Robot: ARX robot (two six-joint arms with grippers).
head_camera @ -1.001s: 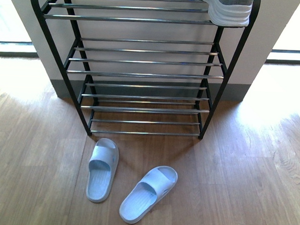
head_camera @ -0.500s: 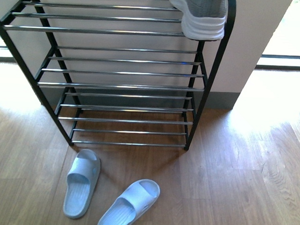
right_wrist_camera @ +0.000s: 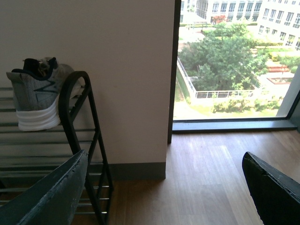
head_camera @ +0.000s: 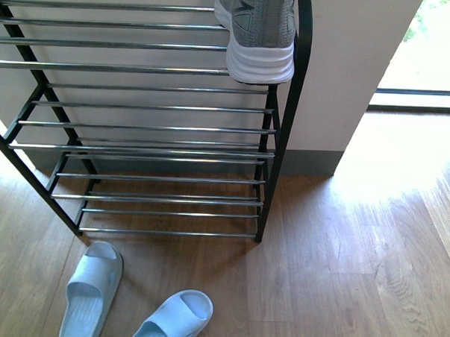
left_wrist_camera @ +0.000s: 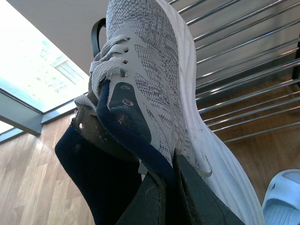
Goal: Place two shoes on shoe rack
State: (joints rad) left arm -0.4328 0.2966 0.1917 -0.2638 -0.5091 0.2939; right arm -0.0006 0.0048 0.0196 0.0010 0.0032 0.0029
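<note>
While our left fingers (left_wrist_camera: pixel 197 197) are clamped tight on the navy collar of one grey sneaker (left_wrist_camera: pixel 150 70), our right fingers (right_wrist_camera: pixel 47 197) are spread wide apart and hold nothing. We see the held sneaker only from the left wrist. Its toe points away from the fingers, and its white sole is turned toward the thin shiny rods of the shoe rack (left_wrist_camera: pixel 243 61) behind it.

We see the second sneaker (head_camera: pixel 257 35) on the highest shelf that shows in the front view. It sits at the right end, just beside the black frame post. Its white heel faces us and sticks out a little past the front rod. From the right wrist we see it too (right_wrist_camera: pixel 33 98), resting on the rods behind the curved black frame, with the pale wall (right_wrist_camera: pixel 126 70) and a big window (right_wrist_camera: pixel 225 61) next to it.

Two pale blue slides lie on the wood floor (head_camera: pixel 340 278) in front of the rack, near its left side. The left slide (head_camera: pixel 91 289) points its toe at the rack. The right slide (head_camera: pixel 172 319) lies slanted near it, and they do not touch.
</note>
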